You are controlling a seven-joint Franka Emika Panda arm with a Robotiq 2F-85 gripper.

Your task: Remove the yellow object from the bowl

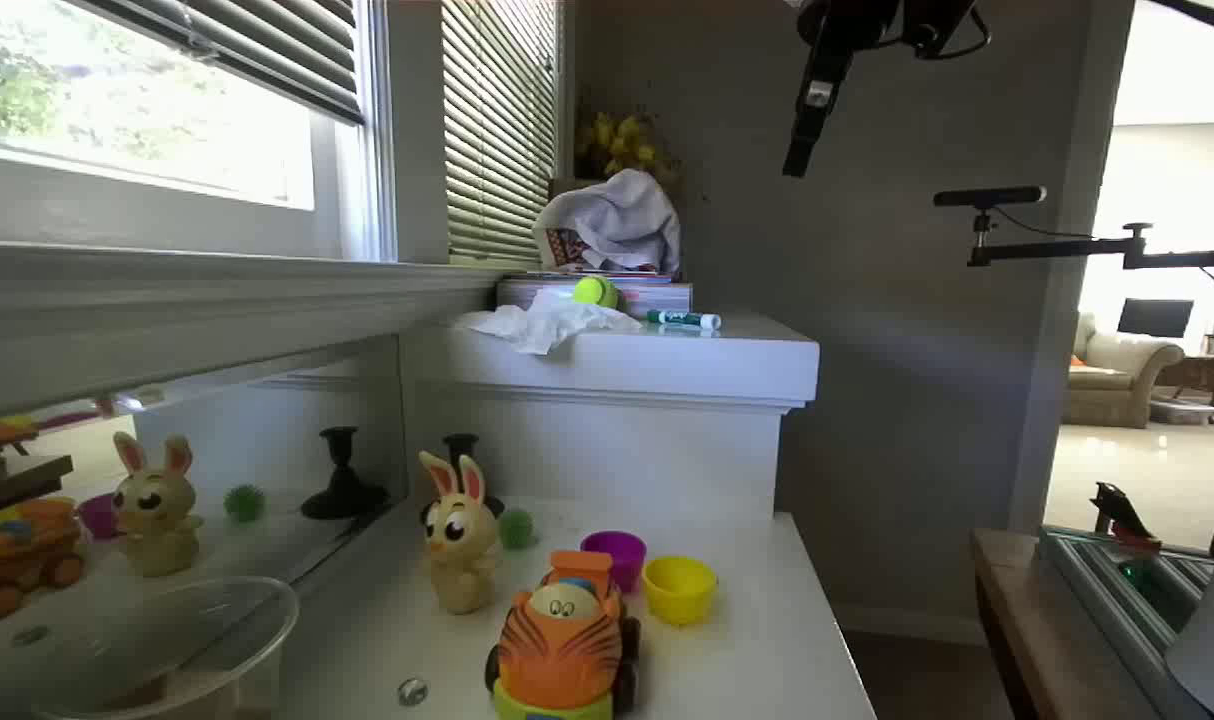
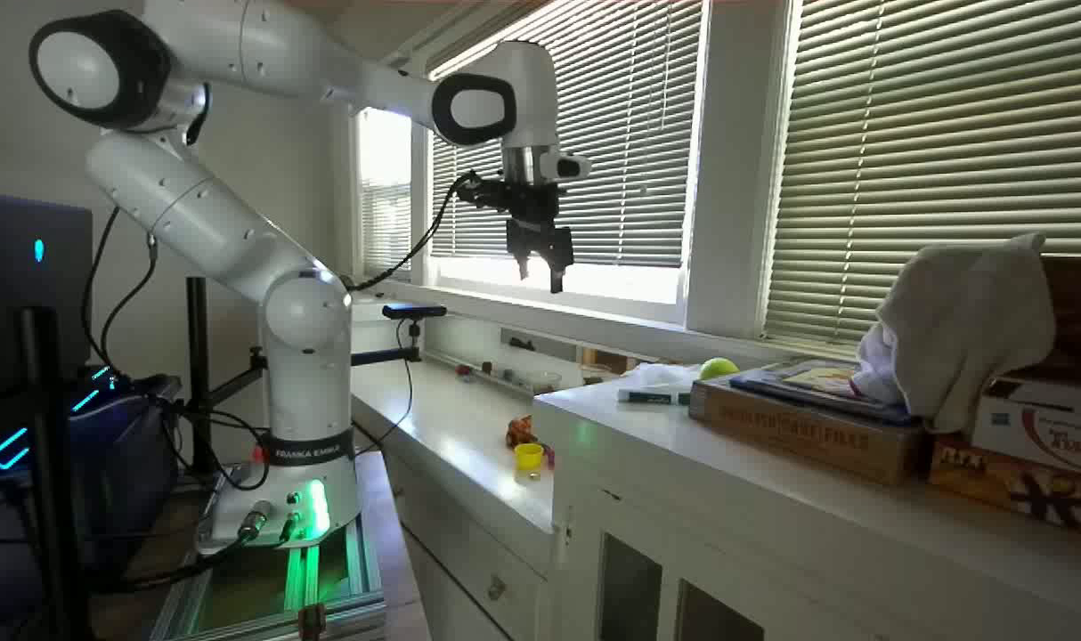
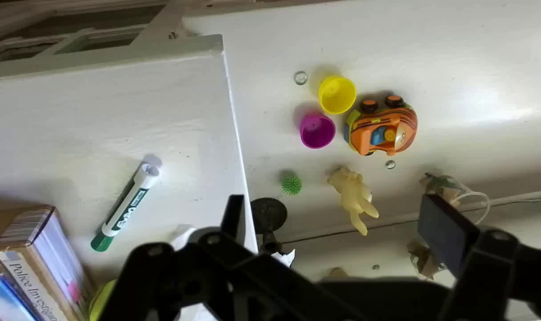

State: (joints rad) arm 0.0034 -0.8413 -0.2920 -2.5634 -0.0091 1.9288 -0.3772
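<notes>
- Jaws: my own, spread wide, with a clear gap between the two tips. In the wrist view they rise from the lower edge, one at lower centre, one at lower right. In an exterior view they point downward at upper centre, well above the table (image 3: 475, 53), hanging from my arm (image 2: 306, 319).
- Bowl (image 1: 265, 685): translucent, thin pale rim; standing on the table at the lower left of an exterior view, cut by the lower edge. At the right of my wrist view one of my jaws partly covers it. I cannot tell what lies inside.
- Yellow cup (image 3: 337, 94): upright on the table, above and right of centre in my wrist view, outside the bowl and well apart from it.
- Purple cup (image 3: 317, 131): upright, just beside the yellow cup, to its lower left in the same view.
- Toy car (image 3: 382, 127): orange, striped, just right of the two cups.
- Rabbit figure (image 1: 464, 545): upright on the table, left of centre in an exterior view, beyond the toy car.
- Green spiky ball (image 3: 291, 183): near a dark candle holder (image 3: 268, 214), close to the centre of the wrist view.
- Ledge (image 3: 119, 125): higher than the table, filling the left of my wrist view; on it lie a slanted white-and-green marker (image 3: 130, 198) and a crumpled tissue (image 1: 547, 322).
</notes>
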